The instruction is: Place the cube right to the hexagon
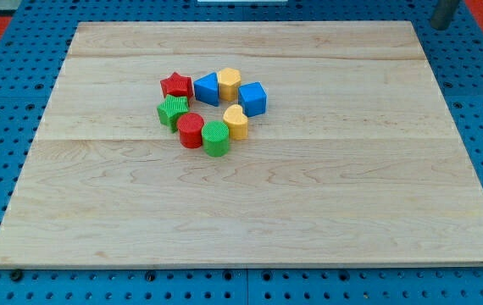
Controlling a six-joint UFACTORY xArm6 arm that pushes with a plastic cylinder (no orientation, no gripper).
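Note:
Several blocks sit in a ring on the wooden board (309,212), left of its centre. The blue cube (252,98) is on the ring's right side, touching the lower right of the yellow hexagon (229,83). My tip (440,25) is at the view's top right, past the board's right edge, far from all blocks. Only the rod's lower end shows.
A blue wedge-like block (207,88) lies left of the hexagon, with a red star (176,85) beyond it. Below are a green star (172,110), a red round block (191,130), a green cylinder (216,138) and a yellow heart (235,122). Blue pegboard (4,102) surrounds the board.

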